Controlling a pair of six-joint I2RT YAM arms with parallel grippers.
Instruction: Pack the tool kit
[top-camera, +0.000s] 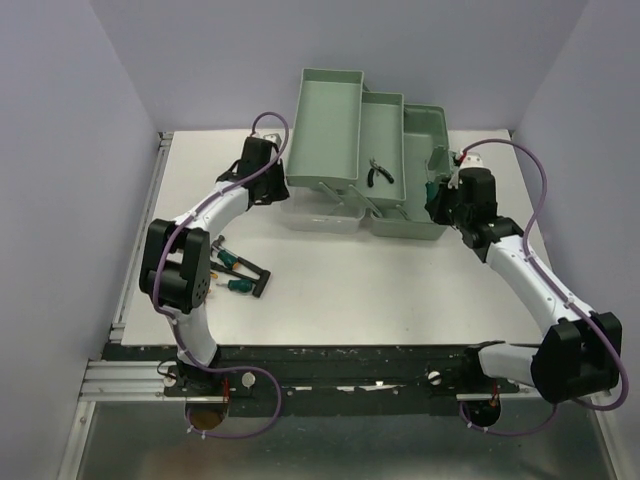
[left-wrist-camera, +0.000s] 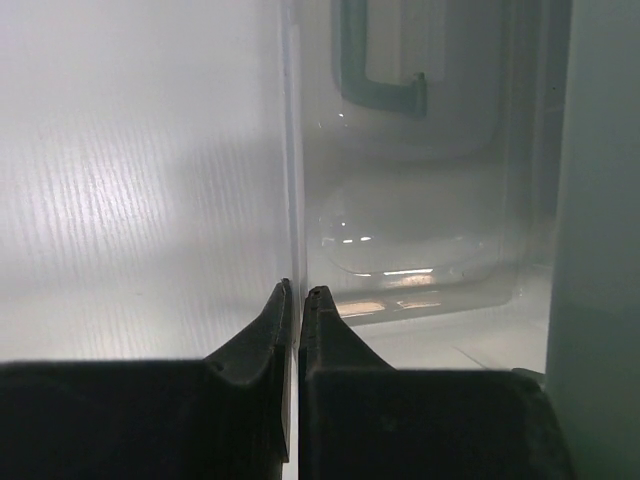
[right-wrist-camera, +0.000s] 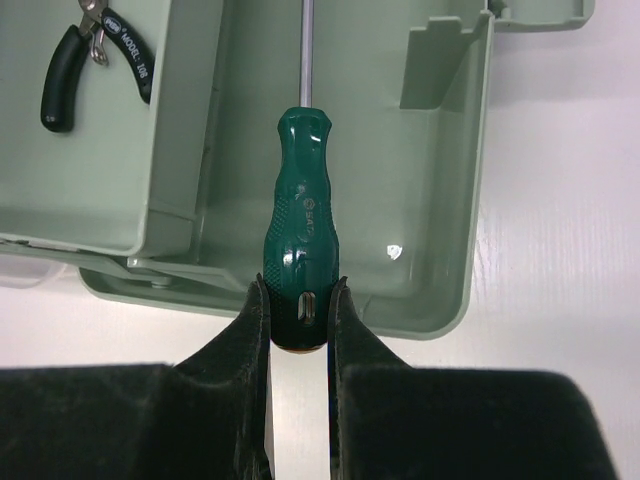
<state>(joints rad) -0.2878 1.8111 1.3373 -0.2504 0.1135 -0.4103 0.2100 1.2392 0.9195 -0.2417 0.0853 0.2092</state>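
On the white bench (top-camera: 400, 290), loose green-handled screwdrivers (top-camera: 236, 270) lie at about 8 o'clock from the toolbox (top-camera: 425, 135). The left pincer (left-wrist-camera: 300, 292) is narrowed to a slit on the thin edge of the translucent lid (left-wrist-camera: 420, 200), which lies at the box's 7 o'clock corner. The sage-green trays stand fanned open. The middle one holds black-handled pliers (right-wrist-camera: 125, 55) printed "MODEL" and digits too small to be sure of. At the box's 4 o'clock side, the right pincer (right-wrist-camera: 300, 290) clamps the butt of a green screwdriver (right-wrist-camera: 302, 200). Its shaft points to 12 o'clock over the bottom compartment, and its embossed lettering is unclear.
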